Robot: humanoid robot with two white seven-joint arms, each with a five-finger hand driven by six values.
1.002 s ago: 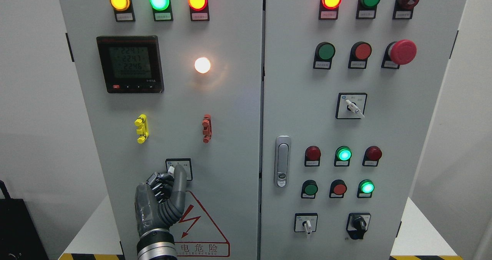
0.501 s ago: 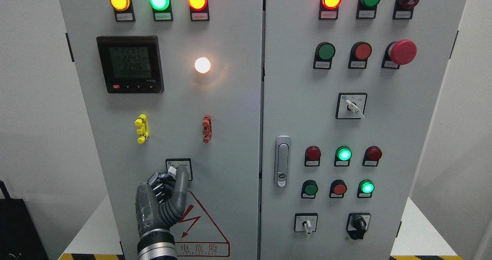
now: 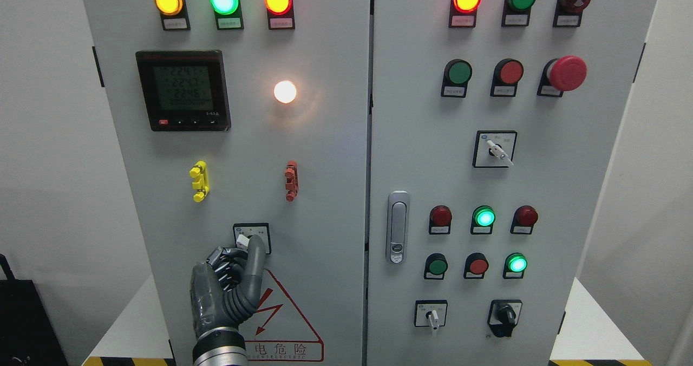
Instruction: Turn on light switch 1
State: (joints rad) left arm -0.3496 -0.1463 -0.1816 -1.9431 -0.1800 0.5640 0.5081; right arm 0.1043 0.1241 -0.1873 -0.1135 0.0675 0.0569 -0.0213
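1. Head view is showing us the rotary selector switch (image 3: 250, 240) low on the left cabinet door (image 3: 325, 193), in a black-framed square just above the red warning triangle (image 3: 281, 314); we are taking this for light switch 1. Its small white lever is peeking out at the left of our thumb tip.

2. We are working with the left hand (image 3: 230, 287), coming up from the bottom edge. The thumb (image 3: 253, 268) is reaching up onto the switch and the other fingers are curled beside the lever, so we are reading it as pinched on the knob, though the contact itself is partly hidden.

3. For a clean turn, we are keeping the pinch snug on the lever and rotating from the wrist about the switch's own axis, rather than dragging sideways across the door.

4. We are watching the round white lamp (image 3: 285, 91) higher on the same door. It is already glowing, which is suggesting the switch may have reached its on position; forcing it past the detent is the risk.

5. We are staying clear of the red terminal clip (image 3: 291, 181) and the yellow one (image 3: 199, 181) above, and of the door handle (image 3: 398, 227) on the right-hand door.

6. Our right hand is not appearing anywhere.
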